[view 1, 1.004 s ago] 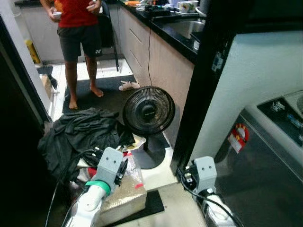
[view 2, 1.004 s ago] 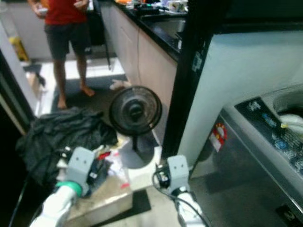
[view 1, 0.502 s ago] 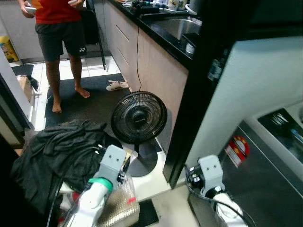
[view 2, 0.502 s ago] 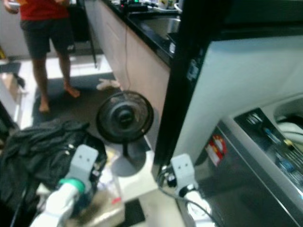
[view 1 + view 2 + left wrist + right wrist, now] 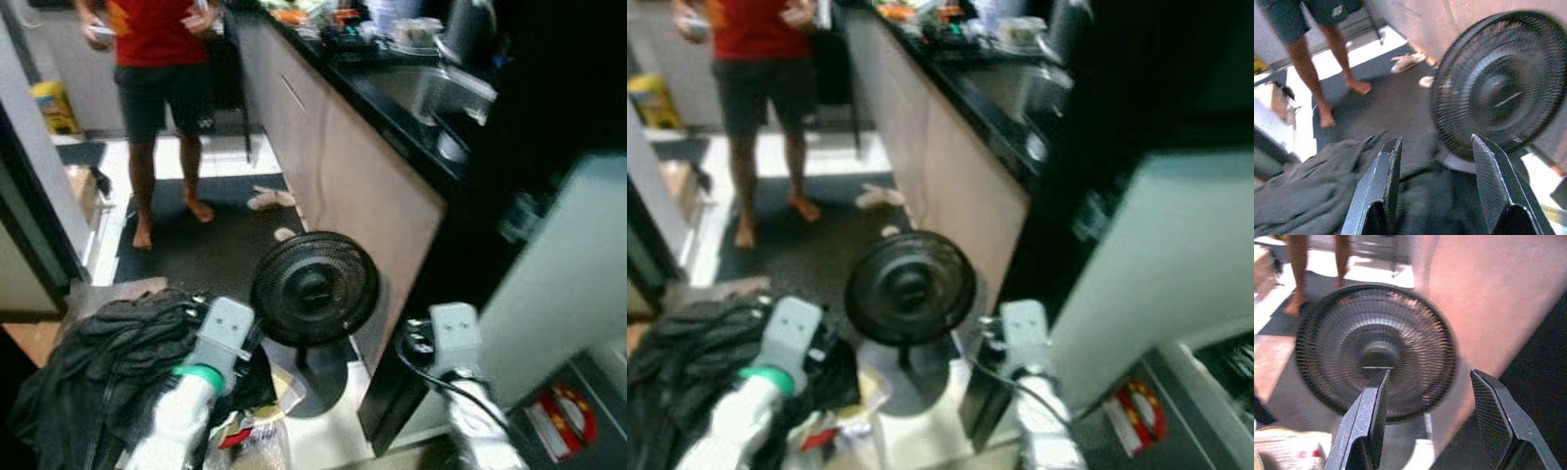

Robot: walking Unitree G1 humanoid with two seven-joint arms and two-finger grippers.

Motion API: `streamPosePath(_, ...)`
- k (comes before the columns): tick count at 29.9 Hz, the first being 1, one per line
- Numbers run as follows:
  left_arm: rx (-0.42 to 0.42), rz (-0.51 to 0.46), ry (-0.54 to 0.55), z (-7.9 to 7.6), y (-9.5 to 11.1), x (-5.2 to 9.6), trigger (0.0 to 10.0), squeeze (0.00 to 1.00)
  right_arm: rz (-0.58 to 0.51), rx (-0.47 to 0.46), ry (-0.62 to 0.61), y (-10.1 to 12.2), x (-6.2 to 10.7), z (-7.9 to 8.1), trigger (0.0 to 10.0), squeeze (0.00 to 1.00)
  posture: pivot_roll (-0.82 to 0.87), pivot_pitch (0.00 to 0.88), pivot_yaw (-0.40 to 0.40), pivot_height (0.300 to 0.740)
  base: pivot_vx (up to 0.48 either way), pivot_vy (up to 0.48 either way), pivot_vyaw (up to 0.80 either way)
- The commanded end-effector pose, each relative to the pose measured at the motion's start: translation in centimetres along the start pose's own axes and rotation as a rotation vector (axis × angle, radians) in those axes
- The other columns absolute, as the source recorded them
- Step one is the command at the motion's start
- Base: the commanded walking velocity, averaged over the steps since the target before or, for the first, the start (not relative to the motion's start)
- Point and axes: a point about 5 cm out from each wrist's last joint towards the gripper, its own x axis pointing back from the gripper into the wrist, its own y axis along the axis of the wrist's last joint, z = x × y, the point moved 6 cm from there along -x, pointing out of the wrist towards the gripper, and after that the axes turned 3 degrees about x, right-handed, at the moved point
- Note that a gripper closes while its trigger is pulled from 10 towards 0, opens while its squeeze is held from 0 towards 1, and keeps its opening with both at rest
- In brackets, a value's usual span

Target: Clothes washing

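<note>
Left end effector (image 5: 1432, 191) spread and empty, held above the dark clothes pile (image 5: 103, 377) on the floor. Right end effector (image 5: 1432, 423) likewise spread, facing the standing fan (image 5: 314, 289). We judge the risk: fan and its cord sit just beside the pile; a careless reach could topple it. A person (image 5: 162, 59) stands beyond.

floor (image 5: 230, 250): dark mat over pale tiles, running along the cabinets
clothes (image 5: 1308, 196): dark heap lying on the floor, showing under and beyond the left fingers (image 5: 1382, 183)
fan (image 5: 1376, 352): standing on the floor, facing the right fingers (image 5: 1369, 416); to the inner side of the left ones
slippers (image 5: 271, 199): lying on the mat beyond the fan
person (image 5: 162, 59): standing barefoot on the mat, farther off
</note>
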Motion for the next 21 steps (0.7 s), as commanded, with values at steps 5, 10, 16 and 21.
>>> streamPosePath(5, 0.006, 0.014, -0.021, -0.9, -0.5, 0.1, 10.0, 0.0, 0.028, -0.009, -0.013, -1.0, 0.6, -0.5, 10.0, 0.0, -0.01, 0.0, -0.007, 0.74, 0.0, 0.0, 0.0)
streamPosePath(10, 0.013, 0.018, -0.015, -0.8, -0.6, 0.0, 10.0, 0.0, 0.021, -0.008, 0.007, -0.9, 0.6, 0.0, 10.0, 0.0, -0.01, 0.0, -0.006, 0.74, 0.0, 0.0, 0.0)
streamPosePath(16, 0.018, 0.016, -0.013, -0.7, -0.6, -0.1, 10.0, 0.0, 0.017, -0.005, 0.028, -0.9, 0.6, 0.5, 10.0, 0.0, 0.0, 0.0, -0.006, 0.74, 0.0, 0.0, 0.0)
streamPosePath(21, 0.021, 0.015, -0.01, -0.7, -0.5, -0.1, 10.0, 0.0, 0.016, -0.002, 0.041, -0.9, 0.6, 0.8, 10.0, 0.0, 0.0, 0.0, -0.006, 0.74, 0.0, 0.0, 0.0)
